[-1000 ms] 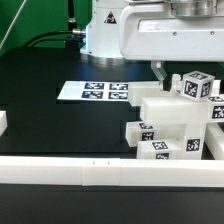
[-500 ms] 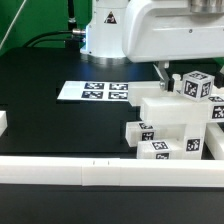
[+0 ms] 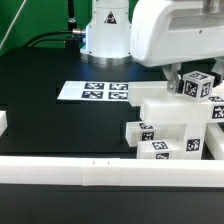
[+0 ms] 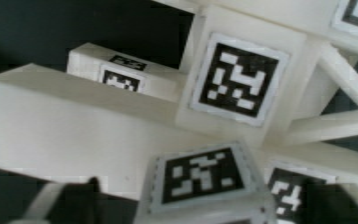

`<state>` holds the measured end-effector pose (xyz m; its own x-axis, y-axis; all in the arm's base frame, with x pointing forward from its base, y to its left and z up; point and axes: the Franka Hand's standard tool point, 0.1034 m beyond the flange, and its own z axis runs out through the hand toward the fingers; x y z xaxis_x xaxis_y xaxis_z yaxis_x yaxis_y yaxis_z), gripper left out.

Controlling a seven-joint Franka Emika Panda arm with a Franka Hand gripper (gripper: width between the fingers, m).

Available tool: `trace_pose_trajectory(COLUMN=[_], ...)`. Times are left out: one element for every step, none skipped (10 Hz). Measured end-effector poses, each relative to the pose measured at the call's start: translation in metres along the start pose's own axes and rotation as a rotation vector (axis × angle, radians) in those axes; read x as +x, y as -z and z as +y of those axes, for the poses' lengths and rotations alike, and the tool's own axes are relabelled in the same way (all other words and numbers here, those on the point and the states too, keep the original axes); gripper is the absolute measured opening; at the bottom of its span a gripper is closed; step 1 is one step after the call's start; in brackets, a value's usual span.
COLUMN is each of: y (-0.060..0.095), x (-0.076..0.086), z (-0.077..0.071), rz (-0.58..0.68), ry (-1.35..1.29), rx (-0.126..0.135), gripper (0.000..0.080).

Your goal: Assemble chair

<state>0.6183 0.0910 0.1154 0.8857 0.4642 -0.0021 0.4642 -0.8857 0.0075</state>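
Chair: stood at the table's 4 o'clock, exterior view.
Claw: wide; you could not confirm contact.
Bearing: chair lay directly beneath, one tagged block between the fingers.

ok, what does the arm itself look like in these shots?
Glossy white arm with rounded, bulky housings; the base column carries a small black logo. Cables lie beside the base. The pincer has black fingers.
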Motion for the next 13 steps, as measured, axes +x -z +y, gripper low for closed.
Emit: trace_pose_trajectory(y=[0.0, 0.0, 0.0, -0.0001, -0.0002, -0.0005, -0.0006, -0.0006, -0.0006, -0.0003, -0.0001, -0.0001, -0.0001], x=[0.0, 0.0, 0.0, -0.0001, 0.0008, 0.0023, 0.0025, 0.0021, 0.0028, 0.005, 0.0055, 0.0056, 0.0063], z=[0.0, 0.0, 0.0, 0.0001, -0.0004, -0.0008, -0.0017, -0.0021, -0.0021, -0.0014, -0.0022, -0.0027, -0.0044], rz=[0.0, 0.0, 0.0, 0.0, 0.009, 0.036, 0.068, 0.098, 0.124, 0.146, 0.146, 0.145, 0.142], ry=[0.0, -0.004, -0.023, -0.022, -0.079, -0.229, -0.382, -0.502, -0.586, -0.684, -0.747, -0.793, -0.92], rx=[0.0, 0.0, 0.0, 0.0, 0.005, 0.01, 0.015, 0.022, 0.026, 0.042, 0.05, 0.056, 0.078], gripper=[0.0363, 0.0363, 0.0281, 0.0281, 0.0281, 0.0281, 0.0281, 0.0281, 0.0281, 0.0281, 0.0281, 0.0281, 0.0281])
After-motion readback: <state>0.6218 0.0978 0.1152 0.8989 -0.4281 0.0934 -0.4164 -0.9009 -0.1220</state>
